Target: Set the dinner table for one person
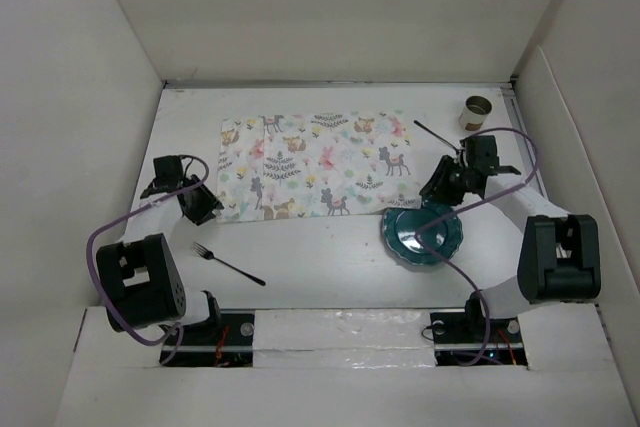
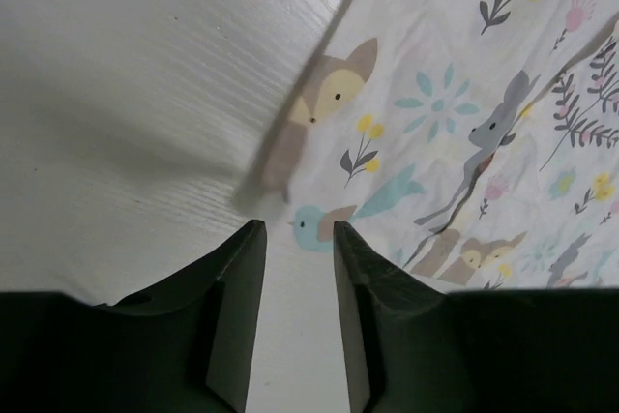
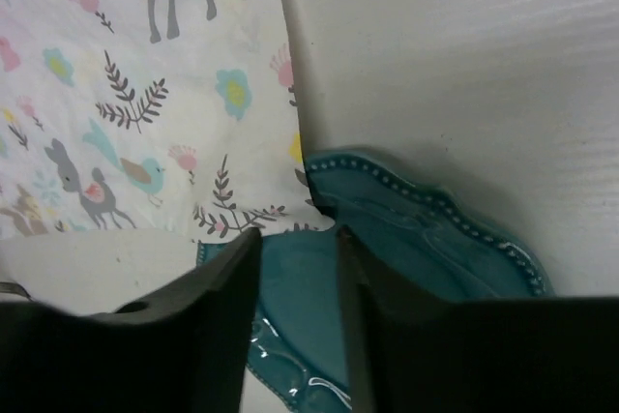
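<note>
Counter (image 1: pixel 330 267) bears a mat (image 1: pixel 320 162), plate (image 1: pixel 422 237) seemingly tucked under its corner. Left end effector (image 2: pixel 295 229) at the mat's left edge and right end effector (image 3: pixel 298 234) over that corner stand parted, empty.

Plate (image 3: pixel 435 239): part hid behind right gripper (image 3: pixel 298 236), cut by btm edge.
Mat corner (image 2: pixel 290 147): was blurred.
Cup (image 1: pixel 478 109): contents too small to tell.

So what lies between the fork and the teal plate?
Only bare dinner table lies between the fork and the teal plate, as the top view shows; the printed mat ends just beyond that stretch.
</note>
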{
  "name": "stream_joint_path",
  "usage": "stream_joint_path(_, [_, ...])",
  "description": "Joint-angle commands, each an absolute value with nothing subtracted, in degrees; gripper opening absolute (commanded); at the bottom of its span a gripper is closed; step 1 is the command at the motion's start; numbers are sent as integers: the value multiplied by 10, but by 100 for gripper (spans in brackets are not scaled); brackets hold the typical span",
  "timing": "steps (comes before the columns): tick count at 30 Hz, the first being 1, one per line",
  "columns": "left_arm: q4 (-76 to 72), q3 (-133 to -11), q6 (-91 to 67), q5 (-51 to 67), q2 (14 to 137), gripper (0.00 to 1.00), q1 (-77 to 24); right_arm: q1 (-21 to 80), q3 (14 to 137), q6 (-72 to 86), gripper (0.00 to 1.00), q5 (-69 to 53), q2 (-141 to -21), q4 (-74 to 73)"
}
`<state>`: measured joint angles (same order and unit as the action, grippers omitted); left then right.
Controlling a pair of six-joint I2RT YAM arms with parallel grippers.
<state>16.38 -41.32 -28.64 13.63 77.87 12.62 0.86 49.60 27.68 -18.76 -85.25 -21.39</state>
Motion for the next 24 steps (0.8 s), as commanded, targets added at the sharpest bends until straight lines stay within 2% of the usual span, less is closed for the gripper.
stream_joint_path(1, [194, -450, -272, 127, 745, 32, 130, 3, 511, 272, 47, -169, -795, -243])
stream_joint_path(4, [206, -485, -278, 122, 723, 37, 116, 3, 512, 287, 55, -133, -728, -273])
stream_joint_path(8, [206, -532, -278, 108, 689, 37, 42, -27, 467, 353, 62, -32, -619, -315])
stream_joint_path(11, [191, -558, -279, 109, 681, 37, -11, -73, 407, 395, 68, -11, -556, -334])
stream_joint_path(16, [180, -591, -293, 100, 696, 37, -130, -111, 358, 444, 78, -36, -548, -388])
stream_joint_path(24, [131, -562, -311, 139, 692, 37, -153, -111, 283, 481, 81, -93, -541, -400])
